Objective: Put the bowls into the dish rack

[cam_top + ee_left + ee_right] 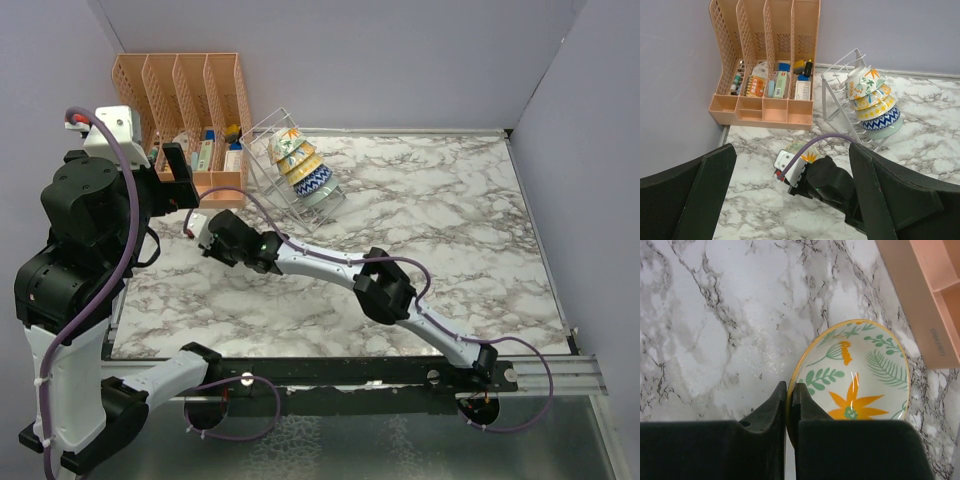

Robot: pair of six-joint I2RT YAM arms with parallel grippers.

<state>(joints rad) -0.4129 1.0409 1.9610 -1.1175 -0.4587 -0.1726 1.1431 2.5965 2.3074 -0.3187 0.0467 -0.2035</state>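
A: Right wrist view, first entry: how many bowls are off the rack?
B: One. Loose bowl (855,375): cream inside, orange flower, green leaves, yellow rim. It sits on the marble table (715,315), just beside a corner of the orange organizer (925,300).
A: Right hand (789,387)?
B: Clenched on that bowl's rim, one finger inside and one outside.
A: Dish rack (837,97), contents?
B: One wire rack, at the back of the table, just beside the organizer. Stacked bowls (875,105) lean in its slots. I count four for certain: leaf-patterned, yellow, blue zigzag, and plain teal lowest. Whether a fifth is wedged among them, I cannot tell.
A: Left hand (172,168)?
B: Released, fingers wide apart with nothing gripped. It is raised over the table's left side, apart from the rack.
A: Organizer?
B: One, with four compartments holding small packets and bottles.
A: Arms?
B: Two.
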